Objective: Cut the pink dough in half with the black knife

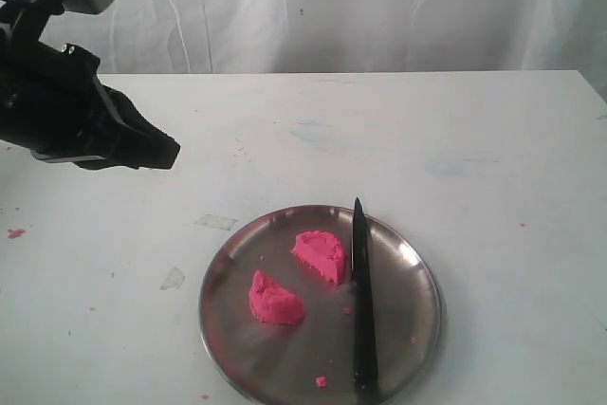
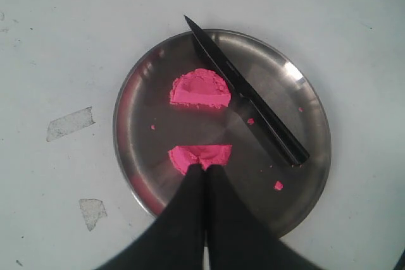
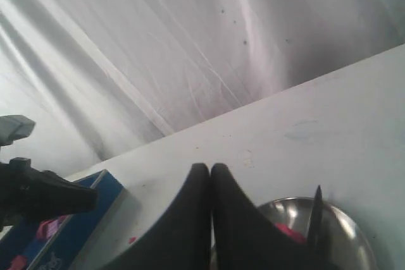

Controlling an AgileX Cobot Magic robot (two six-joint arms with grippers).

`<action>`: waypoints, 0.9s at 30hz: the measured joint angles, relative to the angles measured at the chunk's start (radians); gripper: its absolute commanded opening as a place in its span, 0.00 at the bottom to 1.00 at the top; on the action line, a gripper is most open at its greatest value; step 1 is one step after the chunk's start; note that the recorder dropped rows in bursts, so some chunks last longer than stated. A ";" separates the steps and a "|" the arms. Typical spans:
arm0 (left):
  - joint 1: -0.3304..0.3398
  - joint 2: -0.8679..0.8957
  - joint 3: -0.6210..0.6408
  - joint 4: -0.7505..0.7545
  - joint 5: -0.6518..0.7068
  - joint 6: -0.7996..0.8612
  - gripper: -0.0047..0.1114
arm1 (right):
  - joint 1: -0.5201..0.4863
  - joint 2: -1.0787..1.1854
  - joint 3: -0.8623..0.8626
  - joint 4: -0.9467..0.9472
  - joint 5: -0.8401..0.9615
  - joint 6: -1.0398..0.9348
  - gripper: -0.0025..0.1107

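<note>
Dough (image 1: 321, 255) in two halves on plate (image 1: 410, 270), knife (image 1: 361, 303) just beside them. Left gripper (image 1: 169, 152) and right gripper (image 3: 210, 169) both closed, empty.

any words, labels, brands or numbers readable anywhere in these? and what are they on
No text can be read in any view.
Blue box: some pale and pink print on it, too blurred to read.
Plate, knife, dough: no markings show.
</note>
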 measured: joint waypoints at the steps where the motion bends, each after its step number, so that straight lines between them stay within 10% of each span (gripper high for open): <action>1: 0.000 0.000 0.000 0.000 0.000 0.000 0.04 | 0.000 0.000 0.002 -0.038 0.000 0.029 0.02; 12: 0.000 0.000 0.000 0.000 0.000 0.000 0.04 | -0.025 -0.056 0.165 -0.180 -0.080 -0.334 0.02; 27: 0.000 0.000 0.000 0.000 0.000 0.000 0.04 | -0.177 -0.197 0.328 -0.240 -0.111 -0.337 0.02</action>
